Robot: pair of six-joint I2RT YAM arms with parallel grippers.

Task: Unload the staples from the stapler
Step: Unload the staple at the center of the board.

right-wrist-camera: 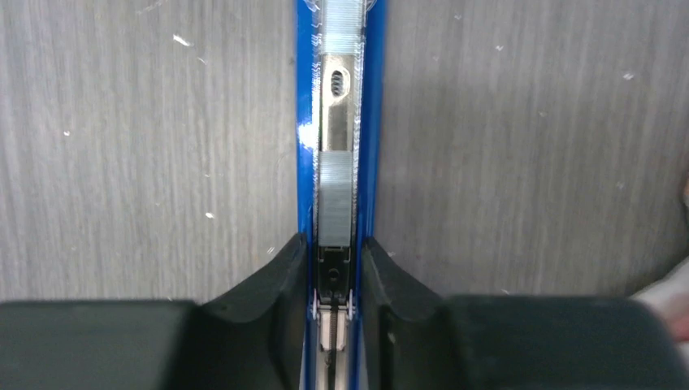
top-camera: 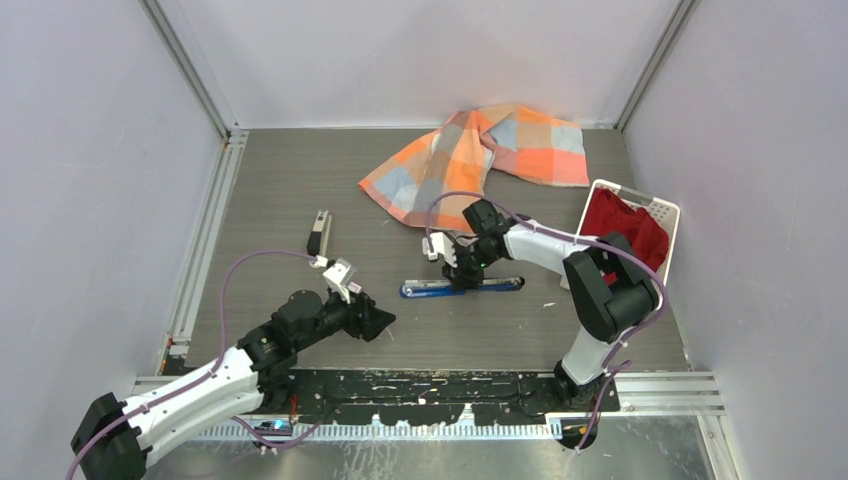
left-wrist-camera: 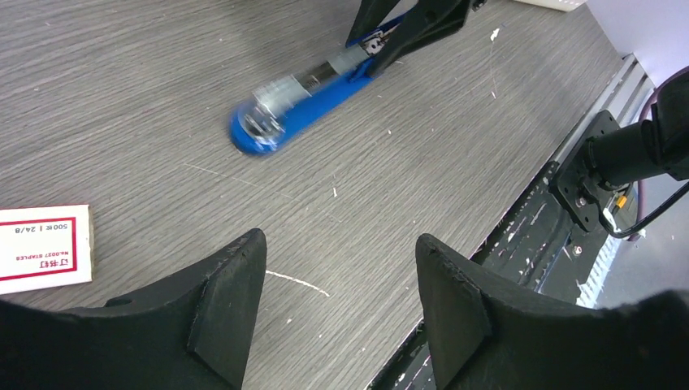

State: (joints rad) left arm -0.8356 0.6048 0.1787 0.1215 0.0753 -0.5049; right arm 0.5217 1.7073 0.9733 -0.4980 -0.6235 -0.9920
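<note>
Across the overhead view, a grey wood-grain table (top-camera: 300,180) fills the frame between pale walls. At its upper middle lies a crumpled orange, blue and grey checked cloth (top-camera: 470,160), and at the right edge stands a white basket (top-camera: 665,212) with a red cloth (top-camera: 620,225) in it. Near the centre of the frame the stapler (top-camera: 425,290) lies flat along the table, long and blue, with its metal channel facing up. The right gripper (top-camera: 465,275) reaches down onto its middle; in the right wrist view its two black fingers (right-wrist-camera: 280,276) press against the blue sides of the stapler, clamped on it. At lower left of the overhead view, the left gripper (left-wrist-camera: 337,244) hangs above bare table with its fingers spread apart and nothing between them, well clear of the stapler. A flat white-and-red packet (left-wrist-camera: 41,248) lies on the table at the left edge of the left wrist view. Smallest of all, the staples (right-wrist-camera: 335,203) sit in the stapler's channel as a short silver strip just above the right fingertips, with another strip at the top edge of that frame.
</note>
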